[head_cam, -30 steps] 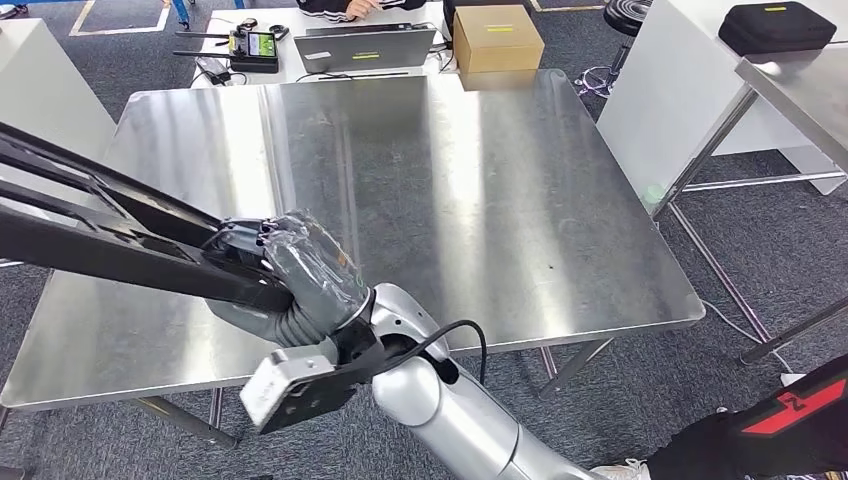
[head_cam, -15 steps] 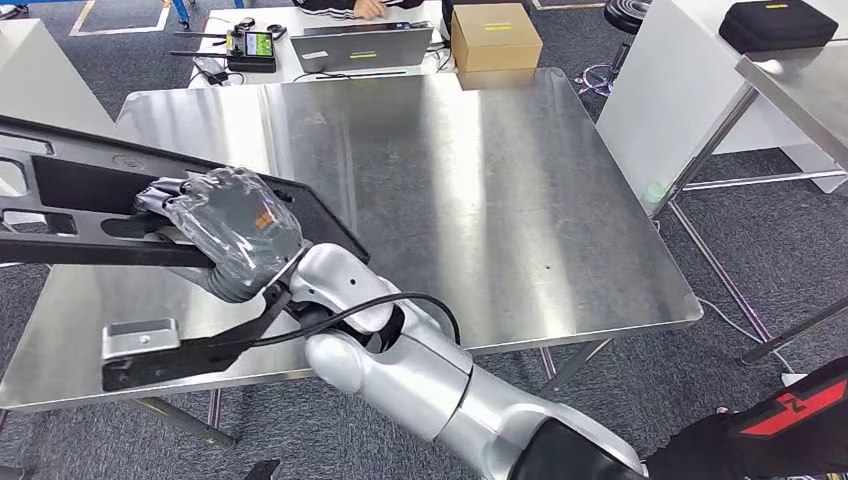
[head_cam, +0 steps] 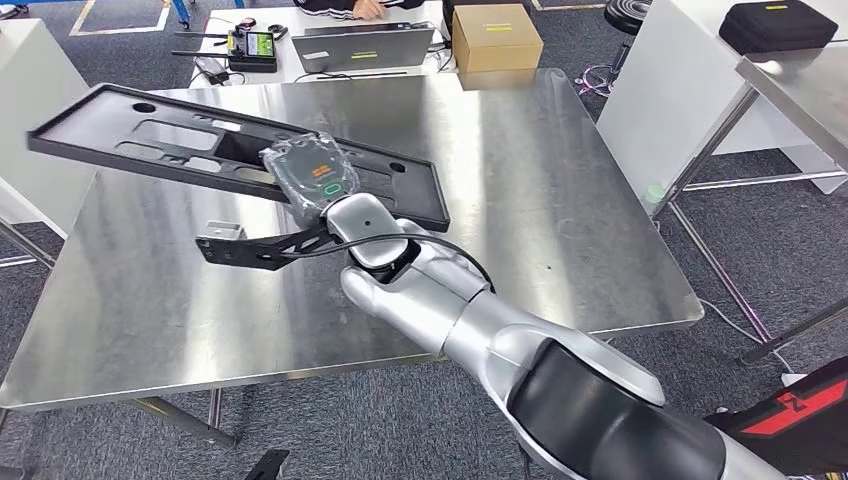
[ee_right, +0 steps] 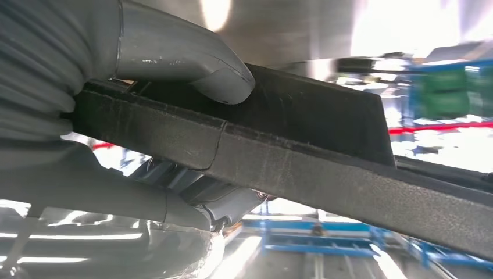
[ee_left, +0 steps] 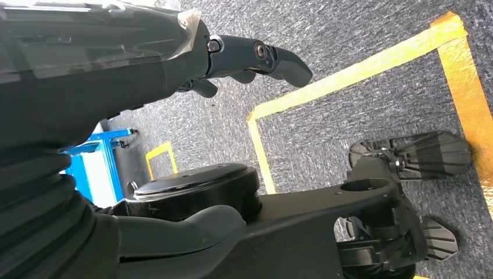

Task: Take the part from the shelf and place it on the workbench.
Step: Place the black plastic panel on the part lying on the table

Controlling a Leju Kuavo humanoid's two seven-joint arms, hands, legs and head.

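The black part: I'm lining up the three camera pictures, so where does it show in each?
Head view: the black part lies long and flat across the workbench, upper left, gripped by the right hand.
Right wrist view: its dark edge crosses the picture, the thumb pressed on it.
Left wrist view: not in it.
Shared landmark: the right hand on the part.

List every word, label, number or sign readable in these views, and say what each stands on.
None can be read.
Cardboard box: yellow-green label, too small.
Laptop: green sticker, too small.
Back of the right hand: orange and green marks under plastic wrap, blurred.
Handheld device: lit screen, too small.
Black part: no lettering visible.
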